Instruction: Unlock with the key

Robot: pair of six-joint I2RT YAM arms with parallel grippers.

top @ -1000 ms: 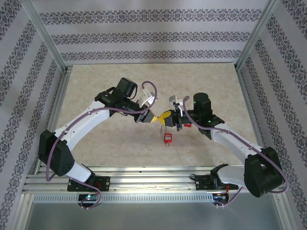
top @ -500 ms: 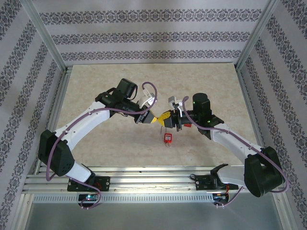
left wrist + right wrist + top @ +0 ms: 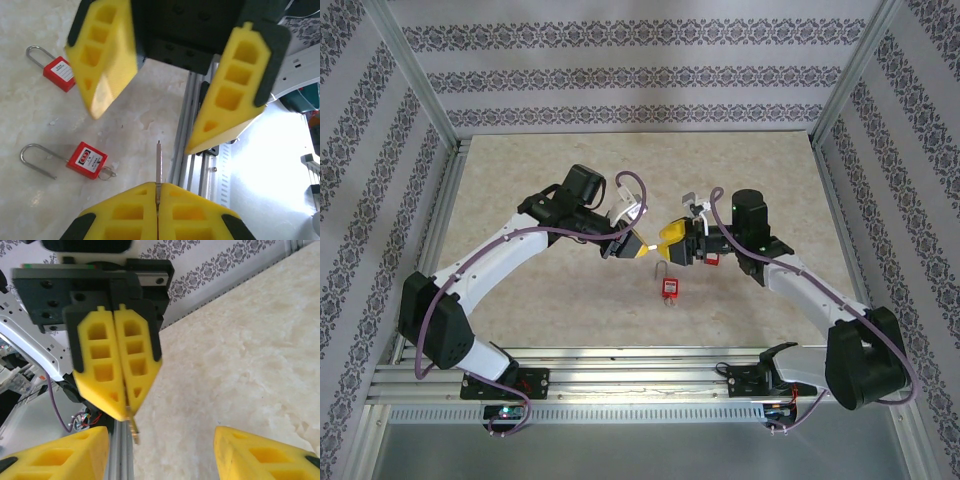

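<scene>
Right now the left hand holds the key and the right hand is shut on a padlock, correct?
No: the right hand is open, holding nothing, as the left wrist view shows. The left hand does hold the key.

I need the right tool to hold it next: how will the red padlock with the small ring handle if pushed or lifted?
The red padlock with the small ring lies flat on the smooth marbled tabletop, so a push would probably slide or spin it, not roll. Its steel shackle looks rigid, and it seems dense for its size.
</scene>
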